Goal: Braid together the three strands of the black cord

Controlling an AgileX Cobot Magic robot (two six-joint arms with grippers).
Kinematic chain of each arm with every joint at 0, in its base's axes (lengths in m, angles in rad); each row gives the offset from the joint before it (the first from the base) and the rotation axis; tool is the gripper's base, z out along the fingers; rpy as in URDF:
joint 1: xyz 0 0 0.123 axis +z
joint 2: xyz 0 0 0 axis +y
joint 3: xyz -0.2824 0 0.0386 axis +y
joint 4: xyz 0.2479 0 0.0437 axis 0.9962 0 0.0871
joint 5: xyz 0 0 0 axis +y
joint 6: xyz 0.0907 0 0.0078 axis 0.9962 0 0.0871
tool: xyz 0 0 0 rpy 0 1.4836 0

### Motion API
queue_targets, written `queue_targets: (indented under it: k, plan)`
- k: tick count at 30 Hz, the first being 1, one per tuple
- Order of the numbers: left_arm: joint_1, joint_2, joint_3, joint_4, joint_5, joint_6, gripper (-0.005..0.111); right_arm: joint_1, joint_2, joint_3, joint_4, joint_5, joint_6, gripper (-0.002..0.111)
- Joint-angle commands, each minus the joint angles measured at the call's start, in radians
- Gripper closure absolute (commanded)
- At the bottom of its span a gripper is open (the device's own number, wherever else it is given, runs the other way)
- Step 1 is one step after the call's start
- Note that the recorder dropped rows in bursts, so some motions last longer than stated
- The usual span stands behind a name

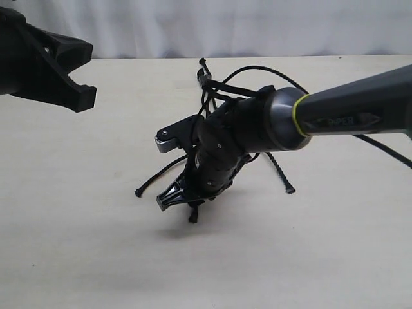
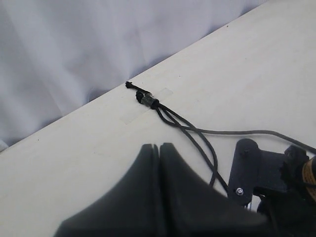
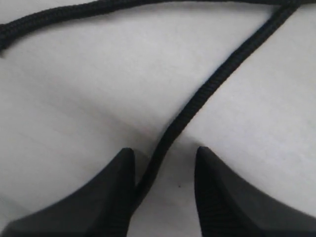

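Table [image 1: 77,257]: pale, flat. Right arm [image 1: 347,112] comes in from the right edge to frame centre and covers most of the work area.

Left gripper [image 2: 159,150]: parked upper left in the exterior view, off the table, fingers pressed together with nothing in them.

Right gripper [image 3: 164,153]: down at the table just below centre. Jaws are apart with one strand [image 3: 207,89] running between them, closer to one finger. Not pinched yet.

Black cord [image 2: 145,98]: knotted top sits top centre in the exterior view, held under clear tape [image 2: 133,114]. The three strands [image 1: 158,177] fan toward the lower frame, tips [image 1: 138,193] well apart. No braid is visible where the cord shows, so the task is likely at an early stage.

Risks (judgement):
- The strand is off-centre in the jaws, so closing may catch only its edge and it slips out.
- Fingers are right at the surface, so they could scrape the table on closing.
- A sideways pull loads the tape. If it peels, the anchor goes and the whole cord drags.
- The arm's own black cable [image 1: 386,151] loops near the strands, so it could snag on a cross-over.

Hidden or unclear:
- The wrist blocks the spot where the strands meet, so it can't be told whether any crossing exists.
- The right wrist view is too close to say which strand is between the jaws.
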Motion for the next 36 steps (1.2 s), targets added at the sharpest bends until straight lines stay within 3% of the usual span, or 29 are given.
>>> queue_targets:
  k: [1, 3, 10, 20, 29, 36]
  plan:
    - [0.004, -0.007, 0.005, -0.003, -0.02, -0.007, 0.107, 0.0, 0.003, -0.005, -0.002, 0.001, -0.03, 0.095]
    - [0.004, -0.007, 0.005, -0.003, -0.02, -0.007, 0.107, 0.0, 0.003, -0.005, -0.002, 0.001, -0.065, 0.104]
    - [0.004, -0.007, 0.005, -0.003, -0.02, -0.007, 0.107, -0.022, -0.063, -0.036, -0.121, 0.124, -0.134, 0.104]
    - [0.004, -0.007, 0.005, -0.003, -0.02, -0.007, 0.107, -0.188, -0.117, -0.053, -0.429, 0.139, -0.134, 0.104]
    - [0.004, -0.007, 0.005, -0.001, -0.021, -0.007, 0.107, -0.326, 0.011, -0.053, -0.447, 0.004, -0.134, 0.104]
    - [0.004, -0.007, 0.005, -0.001, -0.023, -0.007, 0.107, -0.36, 0.086, -0.053, -0.374, 0.071, -0.134, 0.104]
